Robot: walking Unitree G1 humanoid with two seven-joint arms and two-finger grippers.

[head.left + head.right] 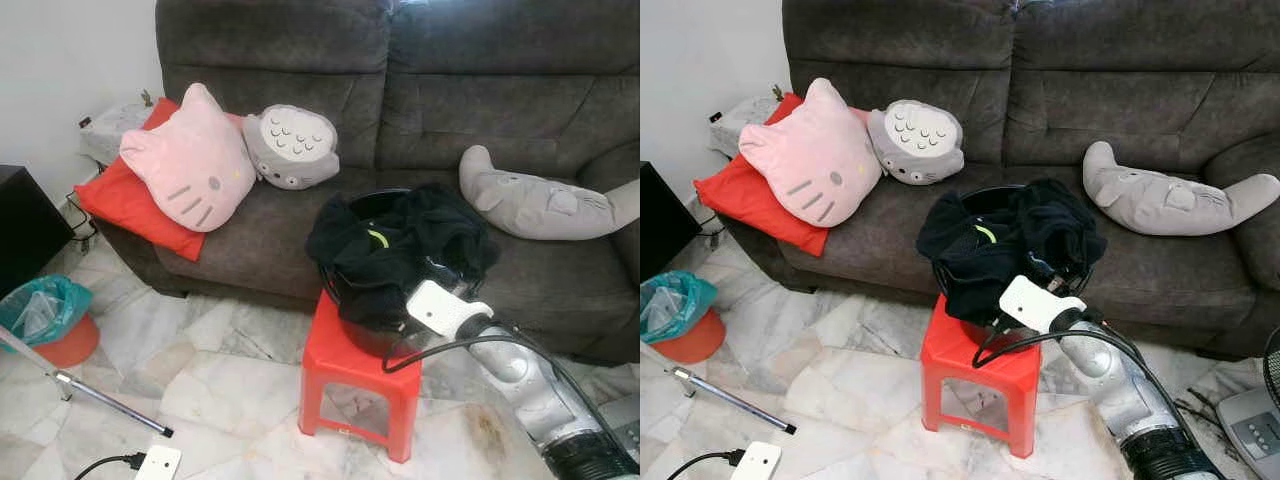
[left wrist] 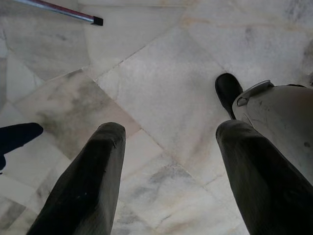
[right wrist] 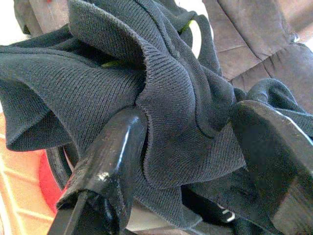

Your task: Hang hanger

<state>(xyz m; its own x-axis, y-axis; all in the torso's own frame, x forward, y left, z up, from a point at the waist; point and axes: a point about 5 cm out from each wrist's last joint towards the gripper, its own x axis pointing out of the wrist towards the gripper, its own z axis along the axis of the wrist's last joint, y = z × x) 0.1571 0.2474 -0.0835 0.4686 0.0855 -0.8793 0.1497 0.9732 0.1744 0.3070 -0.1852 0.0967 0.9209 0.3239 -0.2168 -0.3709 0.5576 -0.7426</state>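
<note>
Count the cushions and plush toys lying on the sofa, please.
4: red cushion at the sofa's left end, pink cat cushion on it, grey owl plush beside, long grey plush right.

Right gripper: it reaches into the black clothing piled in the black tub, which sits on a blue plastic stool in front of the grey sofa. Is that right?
Not quite: the stool is red, not blue, as both eye views show. The rest holds: the right gripper pushes into the black clothing piled in the black tub, in front of the grey sofa.
</note>
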